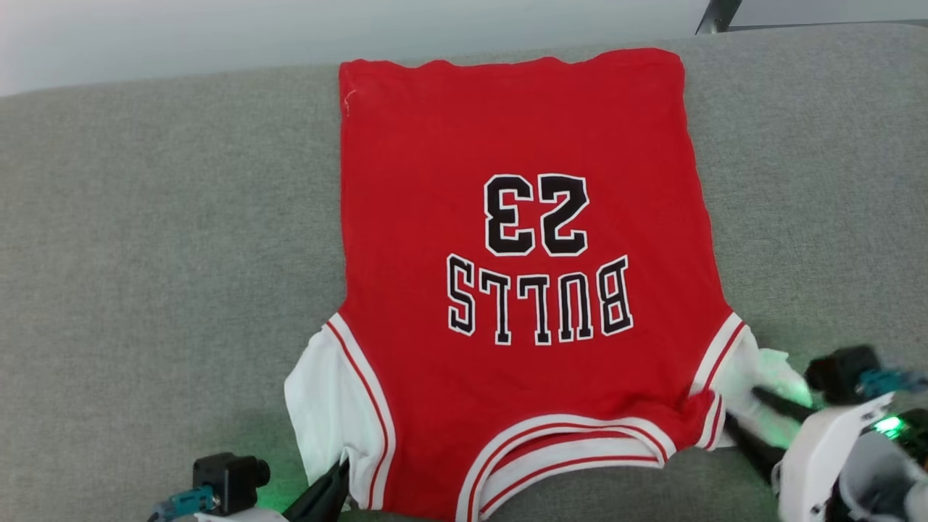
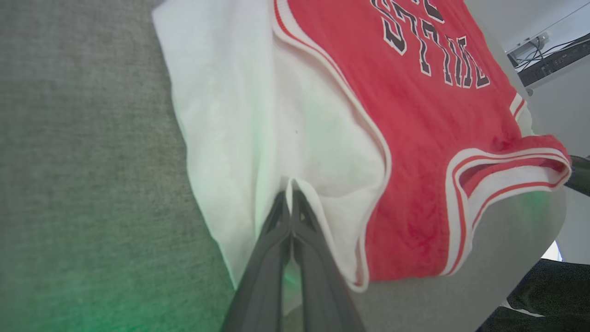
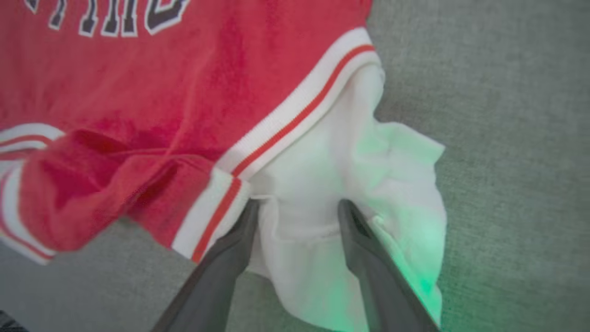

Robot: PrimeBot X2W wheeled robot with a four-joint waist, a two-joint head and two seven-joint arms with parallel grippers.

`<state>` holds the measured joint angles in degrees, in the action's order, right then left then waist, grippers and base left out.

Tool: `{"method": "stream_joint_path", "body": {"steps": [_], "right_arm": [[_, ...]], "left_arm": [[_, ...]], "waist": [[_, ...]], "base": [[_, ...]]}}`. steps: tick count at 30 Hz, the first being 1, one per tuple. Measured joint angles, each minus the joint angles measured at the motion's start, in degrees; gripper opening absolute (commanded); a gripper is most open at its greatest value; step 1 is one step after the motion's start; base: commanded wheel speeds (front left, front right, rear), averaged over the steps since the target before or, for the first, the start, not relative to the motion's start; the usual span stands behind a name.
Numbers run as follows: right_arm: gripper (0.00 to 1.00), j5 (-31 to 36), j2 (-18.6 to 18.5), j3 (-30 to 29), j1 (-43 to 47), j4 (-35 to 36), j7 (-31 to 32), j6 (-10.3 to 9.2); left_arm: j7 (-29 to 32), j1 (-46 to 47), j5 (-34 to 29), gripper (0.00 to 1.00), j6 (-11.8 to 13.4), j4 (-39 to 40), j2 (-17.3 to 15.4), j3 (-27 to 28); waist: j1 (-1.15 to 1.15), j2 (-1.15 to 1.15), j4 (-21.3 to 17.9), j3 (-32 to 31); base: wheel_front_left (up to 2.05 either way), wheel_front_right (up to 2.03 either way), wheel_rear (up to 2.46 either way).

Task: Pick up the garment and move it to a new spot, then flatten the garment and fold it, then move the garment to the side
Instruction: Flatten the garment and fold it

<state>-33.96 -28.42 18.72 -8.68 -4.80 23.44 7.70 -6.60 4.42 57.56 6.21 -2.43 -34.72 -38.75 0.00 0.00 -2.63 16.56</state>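
Here the garment (image 1: 522,217) lies flat, print up, on the grey cushion (image 1: 145,254) — its collar cut off at the head view's bottom edge. The left gripper (image 2: 290,203) is pinched closed on one white sleeve. The right gripper (image 3: 297,216) stands open astride the other — blurred in the head view.

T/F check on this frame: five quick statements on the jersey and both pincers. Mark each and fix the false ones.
1. The garment lies print side up on the grey cushion. True.
2. The left pincer is open. False: it is shut, pinching the edge of the left-hand sleeve.
3. The right pincer is open, with the right-hand sleeve between its fingers. True.
4. The garment is folded in half. False: it lies spread out, with the number and lettering both showing.
5. The collar end lies nearest the robot. True.
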Motion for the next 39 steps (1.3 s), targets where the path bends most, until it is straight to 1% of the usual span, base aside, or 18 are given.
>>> {"method": "stream_joint_path", "body": {"steps": [2,4,6,8,10,12,14,18,22,24,27,31,35,39], "right_arm": [[1.0,-1.21,-0.64,-2.68,0.24,3.63,2.15,-0.15],[1.0,-2.48,-1.97,-5.92,0.3,8.78,5.43,-0.18],[1.0,-3.41,-3.53,-8.13,-0.44,14.1,10.11,-0.16],[1.0,-4.1,-4.8,-10.87,-3.37,18.16,15.13,-0.18],[1.0,-4.68,-4.9,-13.18,-8.08,19.57,19.33,-0.18],[1.0,-4.6,-4.27,-14.93,-13.52,18.15,22.41,-0.16],[1.0,-3.05,-3.88,-15.38,-19.28,14.15,25.16,-0.18],[1.0,1.38,-1.85,-12.3,-31.93,3.46,27.44,-0.18],[1.0,7.01,0.16,-9.46,-44.35,-9.16,26.7,-0.18],[1.0,8.98,1.36,-9.17,-49.28,-15.3,25.77,-0.16],[1.0,12.3,2.13,-8.9,-55.05,-23.41,24.19,-0.16],[1.0,16.46,2.56,-9.28,-60.75,-32.3,23.03,-0.16],[1.0,20.74,3.26,-10.61,-65.97,-39.17,22.4,-0.16],[1.0,24.31,3.65,-12.01,-69.83,-44.32,22.87,-0.16]], "left_arm": [[-0.02,-0.02,0.01,0.0,0.0,0.08,0.14,-0.03],[-0.08,-0.05,0.01,0.0,0.0,0.22,0.2,-0.14],[-0.32,-0.08,0.01,0.0,0.01,0.63,0.18,-0.1],[-0.3,0.05,-0.04,0.0,0.01,1.22,-0.04,-0.12],[-0.04,0.62,-0.31,0.0,-0.19,1.79,-0.27,-0.19],[0.38,1.84,-0.55,0.0,-0.78,2.27,-0.22,-0.29],[0.92,3.52,-0.09,0.0,-1.78,2.53,0.45,-0.31],[1.44,6.64,-0.24,0.0,-3.79,2.68,1.51,-0.64],[0.97,8.69,0.02,0.0,-5.41,3.38,2.5,-0.35],[0.69,9.37,0.0,0.0,-6.15,3.58,2.93,-0.41],[0.37,10.31,-0.24,0.0,-6.82,3.75,3.91,-0.83],[0.18,11.5,-0.69,0.0,-7.77,4.39,4.95,-1.53],[-0.21,12.22,-1.13,0.0,-8.28,5.61,5.45,-1.78],[-0.51,12.9,-1.24,0.0,-8.79,6.49,5.75,-2.01]], "waist": [[0.0,0.0,0.22,-0.17],[0.0,0.0,0.51,-0.27],[0.0,0.0,0.69,-0.07],[0.0,0.0,0.85,0.56],[0.0,0.0,1.13,1.48],[0.0,0.0,1.55,2.6],[0.0,0.0,2.24,3.83],[0.0,0.0,3.89,6.81],[0.0,0.0,5.78,10.11],[0.0,0.0,7.0,11.51],[0.0,0.0,9.24,13.11],[0.0,0.0,12.11,15.25],[0.0,0.0,13.99,18.09],[0.0,0.0,15.38,20.87]], "base": [[0.0,0.0,0.0],[0.0,0.0,0.0],[0.0,0.0,0.0],[0.0,0.0,0.0],[0.0,0.0,0.0],[0.0,0.0,0.0],[0.0,0.0,0.0],[0.0,0.0,0.0],[0.0,0.0,0.0],[0.0,0.0,0.0],[0.0,0.0,0.0],[0.0,0.0,0.0],[0.0,0.0,0.0],[0.0,0.0,0.0]]}}
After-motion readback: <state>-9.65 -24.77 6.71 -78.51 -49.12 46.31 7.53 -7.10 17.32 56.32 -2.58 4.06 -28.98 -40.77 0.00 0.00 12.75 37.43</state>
